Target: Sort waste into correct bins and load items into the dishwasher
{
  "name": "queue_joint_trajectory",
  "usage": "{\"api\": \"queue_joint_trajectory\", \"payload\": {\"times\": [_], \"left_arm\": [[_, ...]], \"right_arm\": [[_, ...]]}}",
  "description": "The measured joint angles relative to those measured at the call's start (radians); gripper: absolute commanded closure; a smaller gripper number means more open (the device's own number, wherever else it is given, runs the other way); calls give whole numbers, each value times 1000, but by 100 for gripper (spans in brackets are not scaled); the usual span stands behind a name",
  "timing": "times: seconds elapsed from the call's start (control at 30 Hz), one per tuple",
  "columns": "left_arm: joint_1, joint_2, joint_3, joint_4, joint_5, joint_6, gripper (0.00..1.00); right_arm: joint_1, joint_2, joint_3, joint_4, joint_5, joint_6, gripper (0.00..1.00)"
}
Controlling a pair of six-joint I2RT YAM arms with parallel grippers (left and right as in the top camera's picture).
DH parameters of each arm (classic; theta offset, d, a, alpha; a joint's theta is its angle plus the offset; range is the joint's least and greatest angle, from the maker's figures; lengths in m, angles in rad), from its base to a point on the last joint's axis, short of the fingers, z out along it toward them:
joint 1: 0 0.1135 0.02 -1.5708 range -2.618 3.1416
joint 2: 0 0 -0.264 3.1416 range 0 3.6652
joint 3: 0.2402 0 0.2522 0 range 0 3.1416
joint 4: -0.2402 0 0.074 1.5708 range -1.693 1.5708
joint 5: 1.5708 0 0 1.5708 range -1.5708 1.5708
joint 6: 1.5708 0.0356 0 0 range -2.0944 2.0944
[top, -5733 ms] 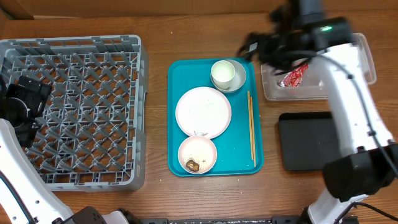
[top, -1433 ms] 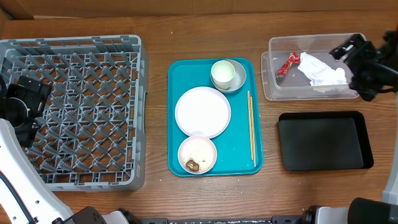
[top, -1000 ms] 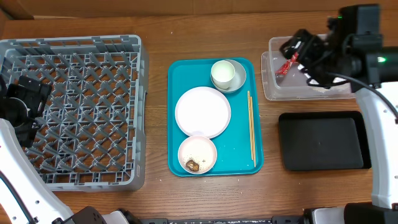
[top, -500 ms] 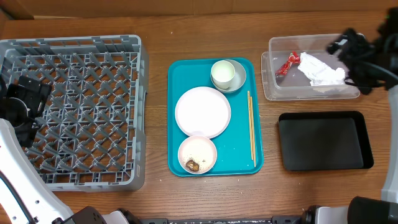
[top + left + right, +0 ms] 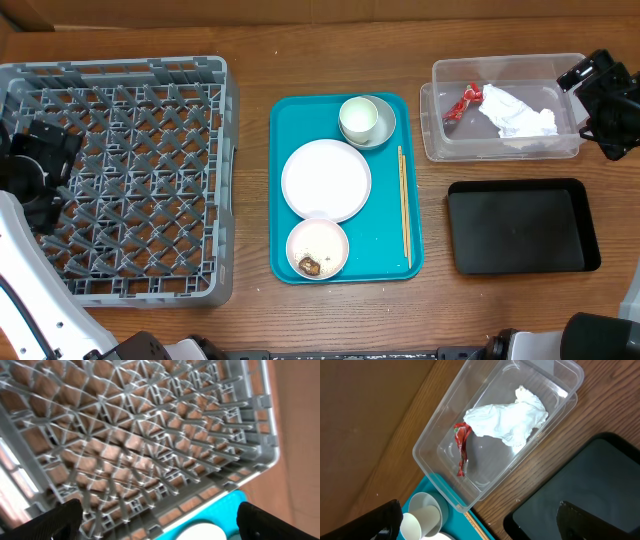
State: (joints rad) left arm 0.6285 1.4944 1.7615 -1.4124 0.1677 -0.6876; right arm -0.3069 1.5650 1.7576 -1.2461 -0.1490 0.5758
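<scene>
Where the view ends, right hand (image 5: pixel 598 108) cropped, scrap (image 5: pixel 310 265) blurry

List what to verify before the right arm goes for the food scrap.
1. Right gripper open and empty: ok.
2. Left gripper open and empty, over the dish rack: ok.
3. Red wrapper and napkin inside the clear tub: ok.
4. Food scrap in plain reach: ok. It lies uncovered in the front bowl.
5. Black tray free to receive waste: ok, nothing lies in it.
6. Crockery loaded in the dish rack: not ok. Cup, back bowl, plate and front bowl all sit on the teal tray.
</scene>
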Motion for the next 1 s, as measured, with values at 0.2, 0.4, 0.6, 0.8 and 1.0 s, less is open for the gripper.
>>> {"api": "queue_joint_trajectory", "payload": {"times": [0.2,0.4,0.6,0.8,1.0], "left_arm": [[-61,0,0,27,347,29,0],[-465,12,2,199,500,122,0],[-917,145,139,166,307,154,0],[-1061,442,576,-184,52,228,0],[-1072,639,742,-206,-71,267,0]], "right_arm": [[0,0,0,-1,0,0,0],[0,0,0,-2,0,0,0],[0,0,0,-2,0,0,0],[0,0,0,-2,0,0,0],[0,0,0,-2,0,0,0]]}}
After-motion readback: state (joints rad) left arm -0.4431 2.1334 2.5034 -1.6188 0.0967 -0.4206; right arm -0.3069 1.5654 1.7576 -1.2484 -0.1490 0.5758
